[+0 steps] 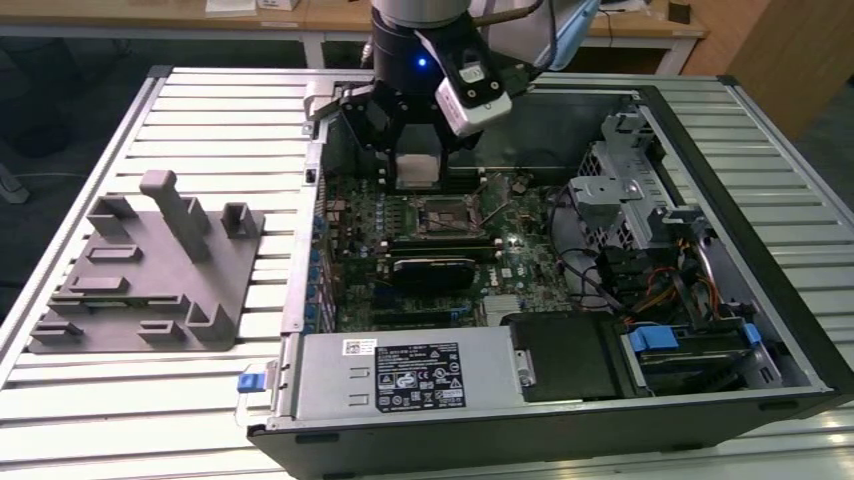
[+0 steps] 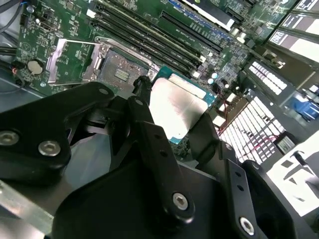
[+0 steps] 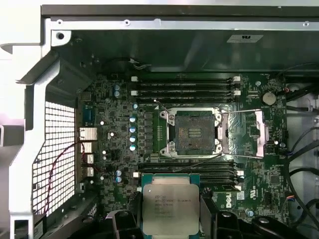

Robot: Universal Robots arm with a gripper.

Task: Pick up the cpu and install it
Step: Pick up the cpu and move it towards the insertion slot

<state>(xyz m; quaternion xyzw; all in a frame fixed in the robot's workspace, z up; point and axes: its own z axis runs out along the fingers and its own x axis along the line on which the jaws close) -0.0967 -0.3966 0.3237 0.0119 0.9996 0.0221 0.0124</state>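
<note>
My gripper (image 1: 416, 178) hangs over the motherboard inside the open computer case and is shut on the cpu (image 1: 418, 170), a flat square chip with a silvery metal top. In both wrist views the cpu (image 2: 177, 107) (image 3: 169, 204) sits between the black fingers (image 2: 144, 117) (image 3: 223, 221), held by two opposite edges. The motherboard socket (image 3: 193, 132) (image 2: 117, 69) (image 1: 441, 215) lies uncovered with its metal lid (image 3: 246, 134) folded open to one side. The chip hovers above the board a short way from the socket, over the memory slots (image 3: 189, 167).
The case's metal walls (image 3: 149, 22) surround the board. A drive cage and cables (image 1: 641, 210) fill the exterior view's right, and a power supply (image 1: 400, 375) sits at the front. A grey plastic fixture block (image 1: 147, 270) stands on the slatted table (image 1: 134, 400) at the exterior view's left.
</note>
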